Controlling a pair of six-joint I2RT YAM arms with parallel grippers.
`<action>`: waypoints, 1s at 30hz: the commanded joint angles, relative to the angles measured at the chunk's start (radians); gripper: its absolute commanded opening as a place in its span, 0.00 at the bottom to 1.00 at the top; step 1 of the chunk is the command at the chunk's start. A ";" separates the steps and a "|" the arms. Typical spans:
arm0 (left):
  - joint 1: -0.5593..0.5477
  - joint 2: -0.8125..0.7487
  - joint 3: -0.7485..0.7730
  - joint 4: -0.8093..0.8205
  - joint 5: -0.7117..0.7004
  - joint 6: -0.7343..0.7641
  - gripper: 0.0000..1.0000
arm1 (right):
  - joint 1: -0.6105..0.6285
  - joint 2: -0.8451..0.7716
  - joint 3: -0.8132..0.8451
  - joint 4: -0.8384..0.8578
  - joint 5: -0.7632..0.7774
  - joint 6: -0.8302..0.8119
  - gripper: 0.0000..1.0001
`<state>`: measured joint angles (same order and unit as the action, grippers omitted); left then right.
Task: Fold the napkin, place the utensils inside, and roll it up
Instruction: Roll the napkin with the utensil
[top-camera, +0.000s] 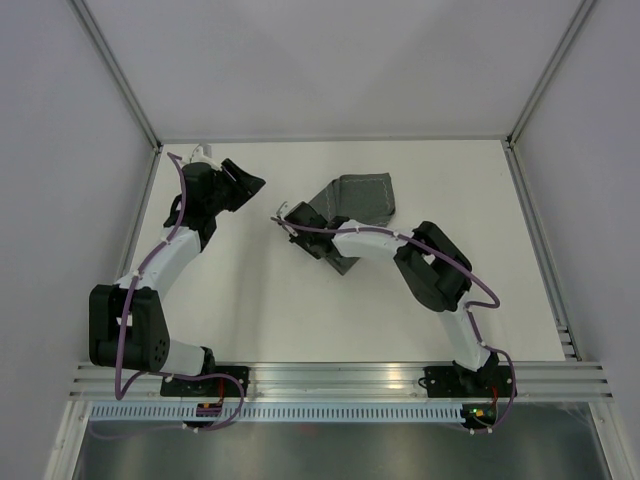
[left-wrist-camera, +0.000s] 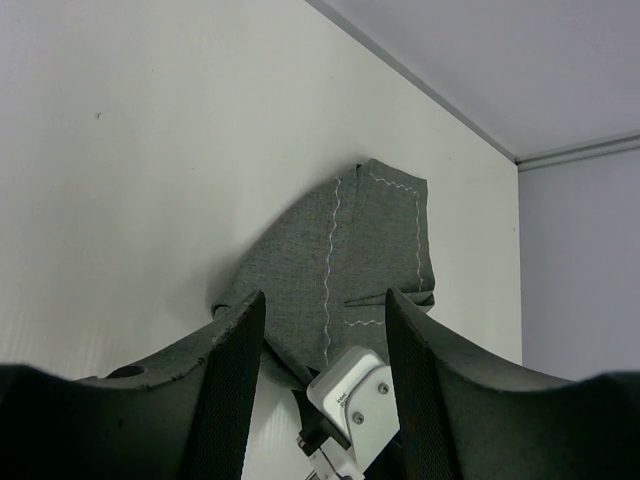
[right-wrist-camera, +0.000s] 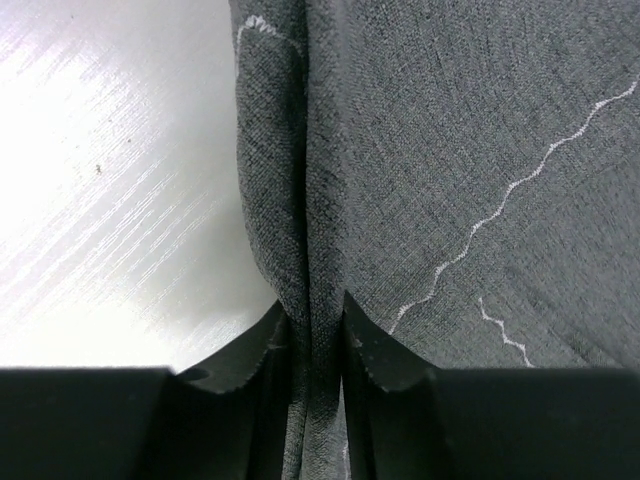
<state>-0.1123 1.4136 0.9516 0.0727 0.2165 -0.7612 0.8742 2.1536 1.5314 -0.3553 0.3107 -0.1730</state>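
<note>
The dark grey napkin (top-camera: 365, 198) lies bunched and partly folded at the middle back of the table, its pale wavy stitching showing in the left wrist view (left-wrist-camera: 370, 250). My right gripper (top-camera: 318, 238) is down at the napkin's left edge. In the right wrist view its two fingers (right-wrist-camera: 313, 330) are shut on a raised fold of the napkin (right-wrist-camera: 450, 150). My left gripper (top-camera: 250, 185) hangs above the table to the left of the napkin, open with nothing between its fingers (left-wrist-camera: 322, 340). The utensils are out of view.
White table (top-camera: 250, 300) with metal frame rails along the sides and back. The right arm's wrist camera (left-wrist-camera: 355, 395) shows between my left fingers. The right arm's elbow (top-camera: 435, 270) sits right of the napkin.
</note>
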 joint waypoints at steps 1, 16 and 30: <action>0.008 -0.015 0.003 -0.011 0.027 0.031 0.57 | -0.023 0.028 -0.039 -0.091 -0.111 0.024 0.27; 0.003 -0.139 -0.184 0.136 -0.016 0.048 0.55 | -0.175 -0.051 -0.093 -0.209 -0.712 -0.132 0.09; -0.352 -0.413 -0.488 0.426 -0.201 0.557 0.52 | -0.300 0.110 0.021 -0.655 -1.078 -0.493 0.04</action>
<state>-0.3813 1.0302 0.4747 0.3725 0.0723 -0.4286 0.5747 2.1620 1.5478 -0.7666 -0.6952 -0.5091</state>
